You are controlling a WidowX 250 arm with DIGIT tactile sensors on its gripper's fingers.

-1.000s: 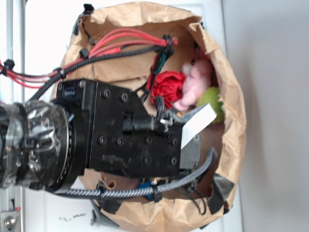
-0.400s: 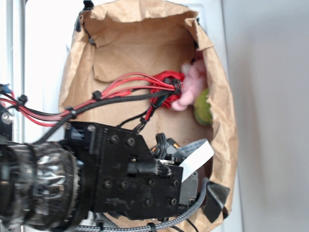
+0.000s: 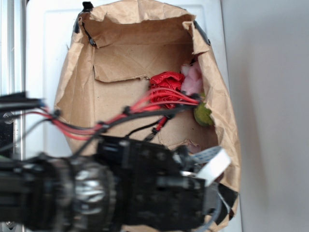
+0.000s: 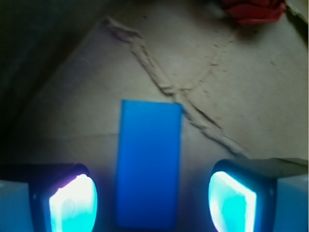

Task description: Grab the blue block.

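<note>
Brown paper bag (image 3: 77,72) on the desk (image 3: 48,29), arm reaching into it. Blue block (image 4: 148,162) lies flat on the bag floor, between the fingers of the gripper (image 4: 152,198) — released, jaws spread wide, not touching it. Red ball (image 4: 253,9) well apart, far end. Step: pre-grasp alignment. Next, likely lower slightly and close across the block's narrow width.

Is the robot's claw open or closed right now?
Open. The gripper has its fingers spread apart, with the blue block lying untouched between them.
</note>
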